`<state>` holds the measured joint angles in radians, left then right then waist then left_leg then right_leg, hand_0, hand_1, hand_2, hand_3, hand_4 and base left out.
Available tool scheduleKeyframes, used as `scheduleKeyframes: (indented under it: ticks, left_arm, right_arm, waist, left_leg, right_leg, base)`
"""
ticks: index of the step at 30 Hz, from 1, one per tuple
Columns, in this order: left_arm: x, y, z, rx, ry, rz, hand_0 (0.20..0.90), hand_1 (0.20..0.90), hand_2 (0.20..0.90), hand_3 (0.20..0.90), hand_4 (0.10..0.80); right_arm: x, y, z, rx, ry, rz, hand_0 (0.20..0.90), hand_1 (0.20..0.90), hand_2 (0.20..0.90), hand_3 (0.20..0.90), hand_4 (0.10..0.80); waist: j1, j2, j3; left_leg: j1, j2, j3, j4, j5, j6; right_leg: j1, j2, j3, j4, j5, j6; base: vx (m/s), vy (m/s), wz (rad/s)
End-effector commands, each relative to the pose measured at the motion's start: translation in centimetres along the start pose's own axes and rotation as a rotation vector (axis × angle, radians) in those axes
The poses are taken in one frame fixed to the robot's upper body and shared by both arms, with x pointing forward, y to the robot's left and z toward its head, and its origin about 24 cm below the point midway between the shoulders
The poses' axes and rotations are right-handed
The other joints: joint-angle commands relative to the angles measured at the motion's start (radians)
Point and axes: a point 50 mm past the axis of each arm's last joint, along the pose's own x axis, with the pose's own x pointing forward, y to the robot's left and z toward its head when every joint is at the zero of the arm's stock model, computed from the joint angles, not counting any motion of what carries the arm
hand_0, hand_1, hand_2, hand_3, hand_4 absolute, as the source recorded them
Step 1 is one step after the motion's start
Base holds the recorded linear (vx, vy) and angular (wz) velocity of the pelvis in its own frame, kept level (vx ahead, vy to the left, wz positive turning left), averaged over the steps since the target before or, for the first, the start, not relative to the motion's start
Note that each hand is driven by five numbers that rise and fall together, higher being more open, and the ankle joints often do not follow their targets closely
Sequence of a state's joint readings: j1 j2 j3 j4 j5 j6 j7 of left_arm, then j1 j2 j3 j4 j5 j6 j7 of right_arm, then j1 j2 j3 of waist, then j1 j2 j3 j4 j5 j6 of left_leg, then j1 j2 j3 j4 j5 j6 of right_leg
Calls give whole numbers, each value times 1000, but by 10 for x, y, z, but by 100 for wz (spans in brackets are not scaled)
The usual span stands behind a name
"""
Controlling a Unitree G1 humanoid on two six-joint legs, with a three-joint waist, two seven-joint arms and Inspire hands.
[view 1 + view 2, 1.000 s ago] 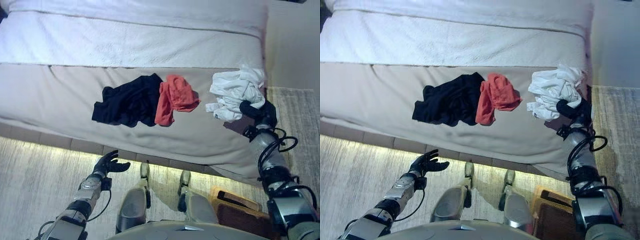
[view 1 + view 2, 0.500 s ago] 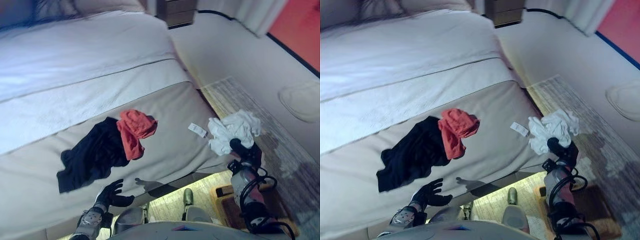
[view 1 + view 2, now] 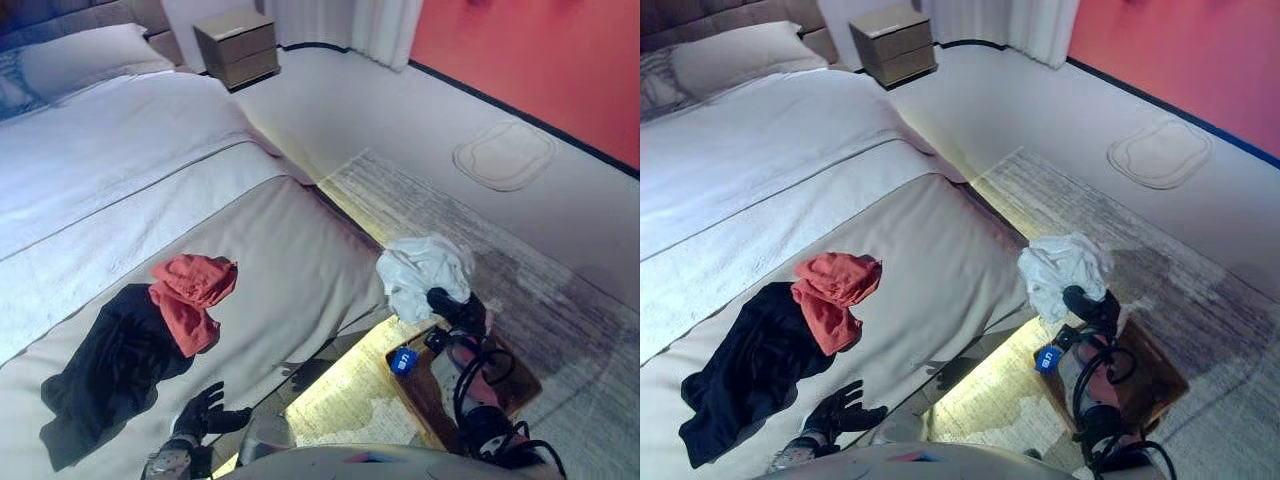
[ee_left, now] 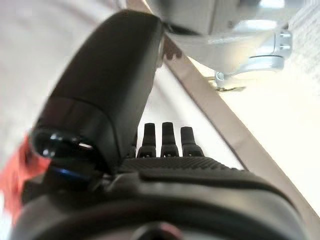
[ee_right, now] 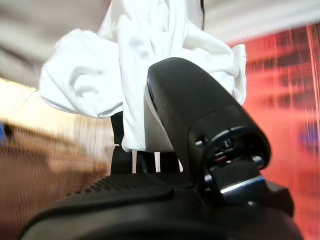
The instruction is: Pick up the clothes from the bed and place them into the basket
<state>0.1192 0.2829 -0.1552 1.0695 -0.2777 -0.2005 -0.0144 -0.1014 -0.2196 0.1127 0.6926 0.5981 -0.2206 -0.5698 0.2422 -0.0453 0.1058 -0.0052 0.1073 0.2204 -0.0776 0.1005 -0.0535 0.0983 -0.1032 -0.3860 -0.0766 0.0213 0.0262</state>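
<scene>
My right hand [image 3: 452, 306] is shut on a bunched white garment [image 3: 422, 272], held in the air beyond the bed's corner; its wrist view shows the white garment [image 5: 145, 75] pinched under the thumb. Below it a brown basket [image 3: 440, 385] stands on the rug. On the beige bed cover [image 3: 290, 260] lie a red garment [image 3: 190, 295] and a black garment [image 3: 105, 370], touching each other. My left hand [image 3: 200, 415] hovers open at the bed's near edge, to the right of the black garment, holding nothing.
A wooden nightstand [image 3: 236, 45] stands by the head of the bed. A pale round mat [image 3: 503, 155] lies on the floor near the red wall. A small blue thing [image 3: 404, 360] shows beside the basket.
The camera has swung right, so the whole scene has shifted. My right hand has carried the white garment off the bed's corner and out over the basket. The left hand stays open.
</scene>
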Motion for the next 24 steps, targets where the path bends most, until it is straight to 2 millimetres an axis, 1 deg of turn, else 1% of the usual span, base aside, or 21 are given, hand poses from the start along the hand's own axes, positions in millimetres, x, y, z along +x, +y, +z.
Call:
scheduleKeyframes:
  ticks: [1,5,6,11,12,16,20,24]
  left_arm:
    - [7,-13,25,106,-105,-73,900,900,900,900,800]
    - [8,-11,28,111,-105,-60,900,900,900,900,800]
    - [8,-8,27,119,-103,-57,900,900,900,900,800]
    - [7,-2,22,117,-79,-44,900,900,900,900,800]
    - [7,0,20,112,-72,-40,900,900,900,900,800]
    - [6,1,18,114,-61,-46,900,900,900,900,800]
    - [6,-3,17,124,-63,-63,900,900,900,900,800]
    - [5,-6,13,145,-56,-81,900,900,900,900,800]
  right_arm:
    - [12,-9,42,69,-184,-54,300,300,300,200,100]
    - [15,-25,26,50,-120,-108,300,300,300,200,100]
    - [17,-33,20,42,-95,-132,300,300,300,200,100]
    - [20,-53,7,12,-36,-216,300,300,300,200,100]
    - [21,-60,3,-2,-13,-239,300,300,300,200,100]
    - [22,-71,-8,-13,48,-290,300,300,300,200,100]
    - [23,-79,-13,-30,79,-328,300,300,300,200,100]
    - [25,-88,-14,-41,103,-364,300,300,300,200,100]
  waist:
    - [-16,7,-7]
    - [-29,12,-14]
    - [-33,17,-18]
    - [-40,32,-26]
    - [-43,36,-28]
    - [-42,44,-28]
    - [-40,51,-20]
    - [-40,53,-17]
  left_leg:
    - [-96,-40,-6,42,-21,13]
    - [-75,-37,-16,26,-20,7]
    - [-68,-35,-18,22,-21,5]
    - [-48,-34,-19,15,-25,1]
    - [-40,-35,-19,14,-27,-1]
    - [-22,-34,-14,9,-31,-2]
    - [-9,-34,-12,6,-34,-2]
    - [3,-39,-14,4,-36,-5]
  right_leg:
    - [88,-73,-80,44,-35,105]
    - [82,-67,-78,43,-37,100]
    - [79,-68,-80,45,-37,99]
    - [74,-68,-83,47,-33,100]
    - [72,-68,-81,45,-31,100]
    - [68,-69,-80,52,-27,100]
    - [60,-69,-78,60,-23,97]
    - [58,-67,-74,52,-12,96]
  base:
    - [-3,-52,-12]
    - [-1,-17,0]
    - [32,-26,2]
    - [17,-11,4]
    - [8,-4,3]
    - [0,0,0]
    - [0,0,0]
    - [0,0,0]
